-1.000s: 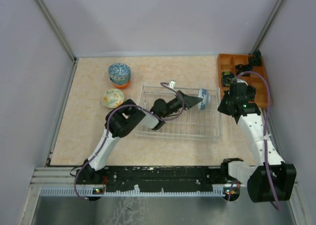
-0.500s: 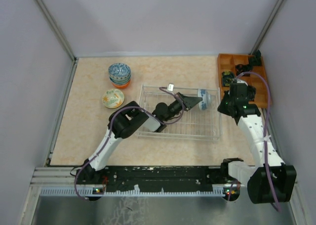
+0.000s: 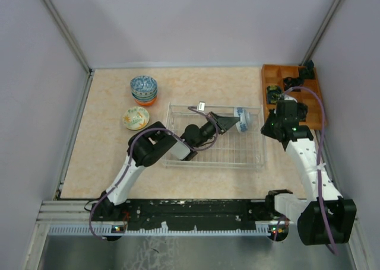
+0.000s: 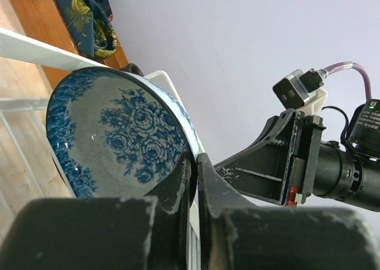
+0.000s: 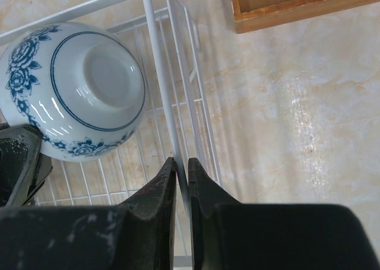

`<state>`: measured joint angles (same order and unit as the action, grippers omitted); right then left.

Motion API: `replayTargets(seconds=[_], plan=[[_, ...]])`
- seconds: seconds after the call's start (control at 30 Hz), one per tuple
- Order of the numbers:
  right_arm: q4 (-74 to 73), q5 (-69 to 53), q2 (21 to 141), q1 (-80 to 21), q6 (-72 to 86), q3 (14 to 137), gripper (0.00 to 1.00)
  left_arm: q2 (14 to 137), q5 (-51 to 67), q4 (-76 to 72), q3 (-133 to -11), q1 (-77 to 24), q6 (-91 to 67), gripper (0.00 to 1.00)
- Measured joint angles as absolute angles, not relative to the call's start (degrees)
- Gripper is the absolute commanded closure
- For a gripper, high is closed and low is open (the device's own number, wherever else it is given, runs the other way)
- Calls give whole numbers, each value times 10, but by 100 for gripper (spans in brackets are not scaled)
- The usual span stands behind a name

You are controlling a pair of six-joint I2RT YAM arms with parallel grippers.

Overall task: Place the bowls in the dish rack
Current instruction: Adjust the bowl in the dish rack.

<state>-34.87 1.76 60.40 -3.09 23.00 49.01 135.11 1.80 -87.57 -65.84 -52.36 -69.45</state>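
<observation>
Beige table bears dish rack, stacked bowls, lone bowl, orange tray.

The rack lies mid-surface, nearer the right edge, with one bowl standing on edge in its far right corner, pinched between the left fingers, which reach across the rack from the left. The right fingers straddle the rack's right rim, just before the tray in the surface's far right corner. Left of the rack, toward the far edge, sits a stack of bowls, with a lone bowl just before it.
</observation>
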Motion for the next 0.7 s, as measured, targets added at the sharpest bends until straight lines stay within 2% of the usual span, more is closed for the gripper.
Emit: replayTargets(seconds=[0.47,0.7], plan=[[-344,15,601,-31,230,486,95,1324,27,-803,-642,-522,-683,60],[-343,15,601,-31,230,486,94,1306,30,-758,-637,-520,-681,53]])
